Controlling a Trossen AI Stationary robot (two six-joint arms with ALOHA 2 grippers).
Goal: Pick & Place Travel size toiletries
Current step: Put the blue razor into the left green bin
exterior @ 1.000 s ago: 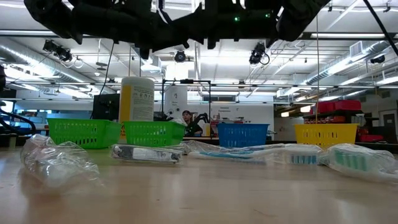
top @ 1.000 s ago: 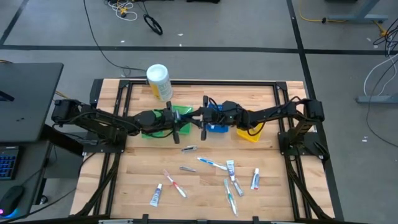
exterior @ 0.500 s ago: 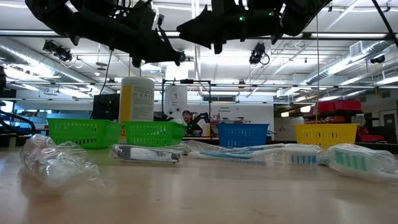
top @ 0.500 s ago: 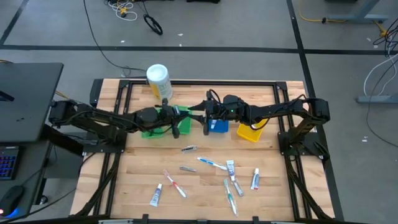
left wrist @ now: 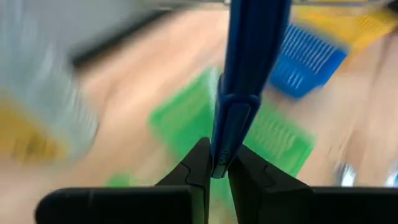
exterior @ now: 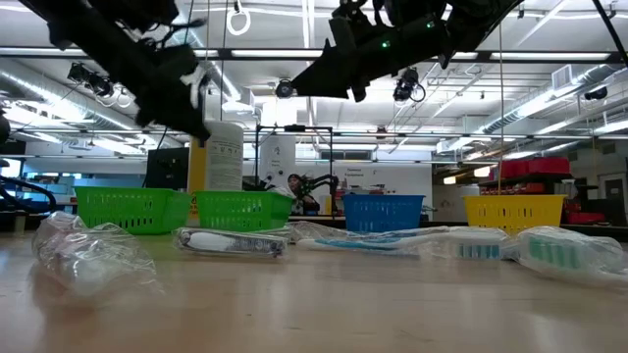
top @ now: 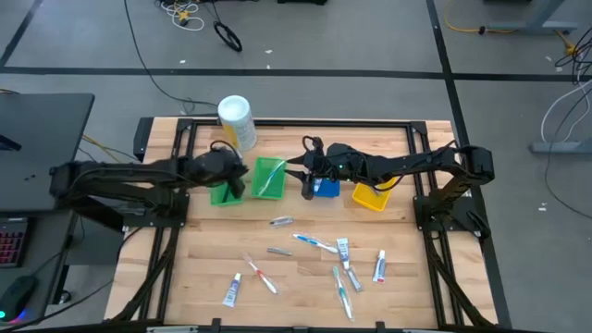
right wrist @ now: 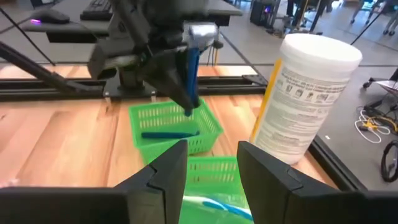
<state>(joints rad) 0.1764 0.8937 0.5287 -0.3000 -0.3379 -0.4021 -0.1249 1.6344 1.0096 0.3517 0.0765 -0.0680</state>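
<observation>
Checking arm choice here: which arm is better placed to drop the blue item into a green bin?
Left. Its tool is shut on the blue item, hanging over the green bins. The right tool is open and empty, near the other green bin.

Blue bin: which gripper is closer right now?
Right. The right gripper sits at the blue bin's edge; the left gripper, shut on a blue razor, is over by the green bins.
</observation>
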